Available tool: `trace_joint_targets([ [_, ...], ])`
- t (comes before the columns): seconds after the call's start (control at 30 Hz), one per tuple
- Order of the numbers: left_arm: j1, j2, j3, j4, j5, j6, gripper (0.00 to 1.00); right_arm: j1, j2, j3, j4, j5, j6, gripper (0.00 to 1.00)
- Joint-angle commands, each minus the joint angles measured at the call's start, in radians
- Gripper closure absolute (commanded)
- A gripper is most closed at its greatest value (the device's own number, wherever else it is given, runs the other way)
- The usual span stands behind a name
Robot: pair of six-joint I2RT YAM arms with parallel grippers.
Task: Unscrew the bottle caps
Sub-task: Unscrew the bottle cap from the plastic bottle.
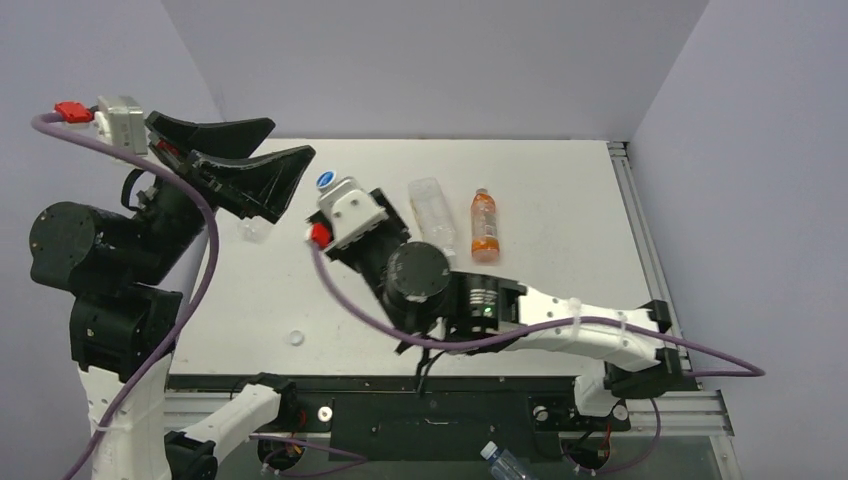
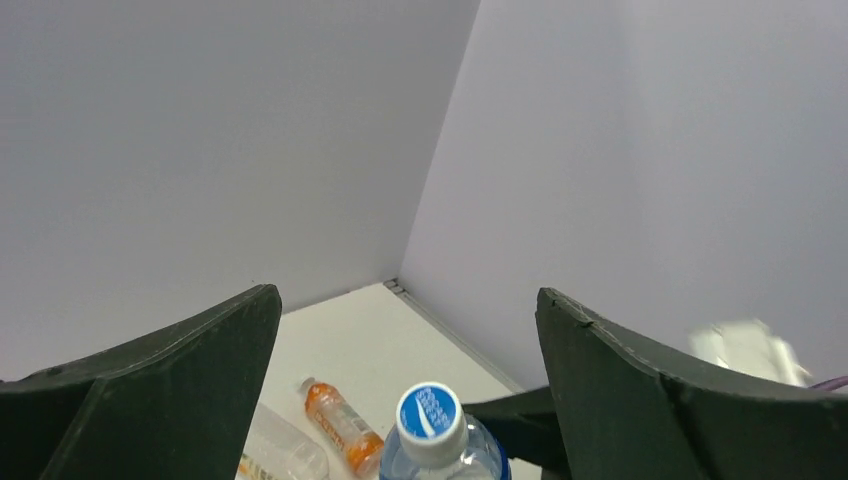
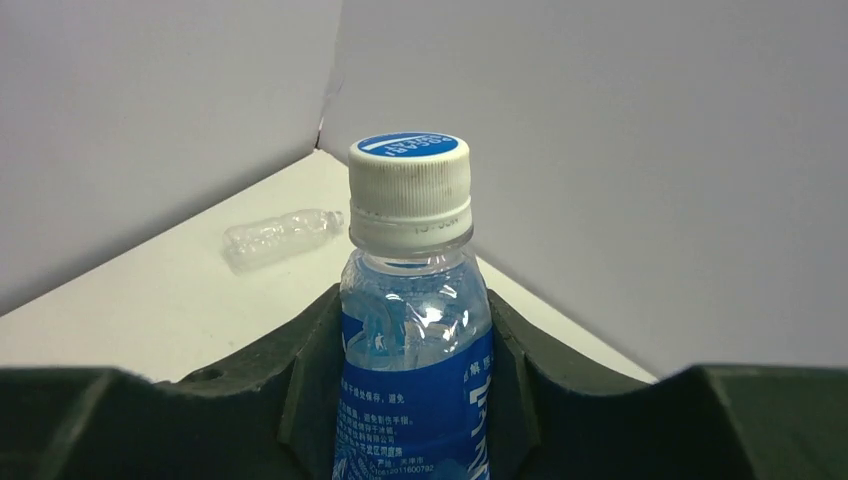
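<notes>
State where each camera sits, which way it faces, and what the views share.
Top external: above and behind the arms, looking down on the table; both arms show.
Left wrist: high on the left arm, looking between the open left gripper towards the far wall corner.
Right wrist: low, looking along the right gripper clamped round the blue-labelled bottle.
Shared: all three show the blue-topped cap; top and left wrist share the orange bottle.

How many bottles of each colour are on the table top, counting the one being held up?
Blue-labelled bottle: 1
Orange bottle: 1
Clear bottles: 2
Total: 4
</notes>
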Motion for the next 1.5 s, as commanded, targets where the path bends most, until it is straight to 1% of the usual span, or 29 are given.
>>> trace_joint_targets([
  [0.0,0.004,-0.037,0.014,0.170,0.048,-0.043,0.03,-0.116,-0.257,-0.180,0.048,-0.311,0.254,1.00],
  [0.03,0.004,-0.046,0.006,0.168,0.079,-0.041,0.03,-0.150,-0.323,-0.273,0.107,-0.355,0.281,1.00],
  [0.07,0.004,-0.051,-0.002,0.168,0.099,-0.041,0.04,-0.164,-0.359,-0.318,0.150,-0.426,0.290,1.00],
  [0.1,0.004,-0.064,-0.025,0.173,0.139,-0.041,0.04,-0.193,-0.424,-0.409,0.239,-0.467,0.308,1.00],
  [0.13,0.004,-0.073,-0.042,0.184,0.158,-0.047,0.04,-0.206,-0.452,-0.452,0.326,-0.543,0.318,1.00],
  [0.17,0.004,-0.091,-0.083,0.192,0.206,-0.051,0.04,-0.231,-0.498,-0.522,0.370,-0.572,0.343,1.00],
  [0.2,0.004,-0.099,-0.107,0.216,0.237,-0.052,0.03,-0.242,-0.515,-0.546,0.427,-0.617,0.360,1.00],
  [0.3,0.006,-0.138,-0.234,0.279,0.390,-0.078,0.03,-0.305,-0.548,-0.596,0.490,-0.733,0.482,1.00],
  [0.4,0.006,-0.152,-0.320,0.334,0.466,-0.107,0.04,-0.326,-0.546,-0.610,0.561,-0.850,0.562,1.00],
  [0.53,0.004,-0.142,-0.390,0.405,0.543,-0.152,0.03,-0.324,-0.515,-0.587,0.602,-0.932,0.629,1.00],
  [0.67,-0.004,-0.125,-0.413,0.466,0.584,-0.175,0.03,-0.318,-0.478,-0.557,0.626,-0.963,0.654,1.00],
  [0.77,-0.012,-0.117,-0.426,0.479,0.610,-0.175,0.04,-0.311,-0.451,-0.534,0.640,-1.006,0.677,1.00],
  [0.9,-0.029,-0.114,-0.429,0.545,0.664,-0.249,0.03,-0.289,-0.410,-0.497,0.630,-1.025,0.653,1.00],
  [0.97,-0.044,-0.115,-0.428,0.547,0.681,-0.248,0.03,-0.278,-0.394,-0.480,0.624,-1.032,0.645,1.00],
  [1.0,-0.051,-0.115,-0.430,0.548,0.692,-0.244,0.01,-0.275,-0.384,-0.469,0.622,-1.035,0.639,1.00],
  [1.03,-0.052,-0.115,-0.432,0.549,0.698,-0.234,0.02,-0.267,-0.379,-0.464,0.614,-1.039,0.634,1.00],
  [1.07,-0.055,-0.116,-0.438,0.552,0.711,-0.226,0.10,-0.262,-0.368,-0.450,0.607,-1.043,0.622,1.00],
  [1.1,-0.056,-0.117,-0.448,0.557,0.723,-0.211,0.15,-0.253,-0.360,-0.435,0.590,-1.050,0.616,1.00],
  [1.13,-0.055,-0.119,-0.452,0.560,0.729,-0.204,0.25,-0.250,-0.357,-0.429,0.580,-1.058,0.604,1.00],
  [1.17,-0.056,-0.121,-0.463,0.567,0.742,-0.189,0.33,-0.246,-0.353,-0.418,0.557,-1.064,0.598,1.00],
  [1.2,-0.057,-0.125,-0.467,0.572,0.748,-0.183,0.51,-0.245,-0.352,-0.412,0.544,-1.079,0.589,0.98],
  [1.23,-0.057,-0.127,-0.477,0.580,0.750,-0.164,0.59,-0.245,-0.353,-0.397,0.509,-1.088,0.585,0.95],
  [1.27,-0.057,-0.133,-0.480,0.581,0.750,-0.150,0.71,-0.246,-0.352,-0.389,0.490,-1.112,0.578,0.89],
  [1.3,-0.057,-0.137,-0.483,0.582,0.749,-0.120,0.76,-0.247,-0.352,-0.368,0.444,-1.124,0.568,0.82],
  [1.33,-0.056,-0.144,-0.484,0.580,0.748,-0.102,0.82,-0.246,-0.352,-0.358,0.417,-1.148,0.562,0.78],
  [1.37,-0.056,-0.147,-0.488,0.577,0.745,-0.067,0.85,-0.247,-0.356,-0.341,0.364,-1.161,0.549,0.68],
  [1.4,-0.056,-0.156,-0.490,0.573,0.743,-0.048,0.91,-0.246,-0.358,-0.333,0.336,-1.180,0.542,0.61],
  [1.43,-0.056,-0.160,-0.493,0.557,0.738,0.003,0.95,-0.246,-0.367,-0.320,0.279,-1.186,0.523,0.41],
  [1.47,-0.056,-0.170,-0.495,0.543,0.736,0.036,1.00,-0.246,-0.373,-0.314,0.254,-1.191,0.514,0.34],
])
